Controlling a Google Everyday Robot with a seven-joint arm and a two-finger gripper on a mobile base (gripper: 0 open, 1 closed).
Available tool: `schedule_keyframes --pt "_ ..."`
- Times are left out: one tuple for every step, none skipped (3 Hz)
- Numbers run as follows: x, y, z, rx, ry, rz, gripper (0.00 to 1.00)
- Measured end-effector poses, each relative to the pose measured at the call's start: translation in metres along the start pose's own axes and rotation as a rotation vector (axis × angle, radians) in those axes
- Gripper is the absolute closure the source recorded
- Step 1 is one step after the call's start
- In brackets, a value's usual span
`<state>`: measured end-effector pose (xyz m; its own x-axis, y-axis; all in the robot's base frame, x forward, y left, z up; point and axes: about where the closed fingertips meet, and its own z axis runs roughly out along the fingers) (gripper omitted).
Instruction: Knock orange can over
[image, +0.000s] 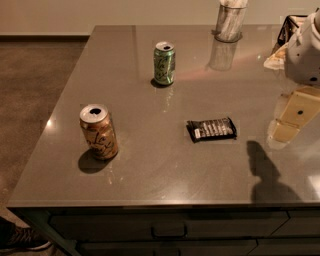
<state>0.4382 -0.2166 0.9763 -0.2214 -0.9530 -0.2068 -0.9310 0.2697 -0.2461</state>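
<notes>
The orange can (98, 131) stands upright near the front left corner of the grey table (165, 170). It is orange-gold with a silver open top and dark script on its side. My gripper (286, 127) is at the right edge of the view, well above the table's right side, hanging from the white arm (305, 50). It is far to the right of the orange can and apart from it, with nothing seen in it.
A green can (164, 63) stands upright at the back middle. A black snack packet (211, 129) lies flat between the orange can and the gripper. A mesh cup (230, 21) stands at the back right. The table's left edge is close to the orange can. A shoe (20, 236) shows on the floor, lower left.
</notes>
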Motion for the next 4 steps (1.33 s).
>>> schedule_keyframes --pt "0.000 0.000 0.000 0.000 0.000 0.000 0.00" --pt "-0.017 0.005 0.000 -0.029 -0.075 -0.015 0.00" --pt "-0.044 0.019 0.007 -0.069 -0.227 -0.036 0.00" --pt "-0.092 0.042 0.007 -0.096 -0.409 -0.058 0.00"
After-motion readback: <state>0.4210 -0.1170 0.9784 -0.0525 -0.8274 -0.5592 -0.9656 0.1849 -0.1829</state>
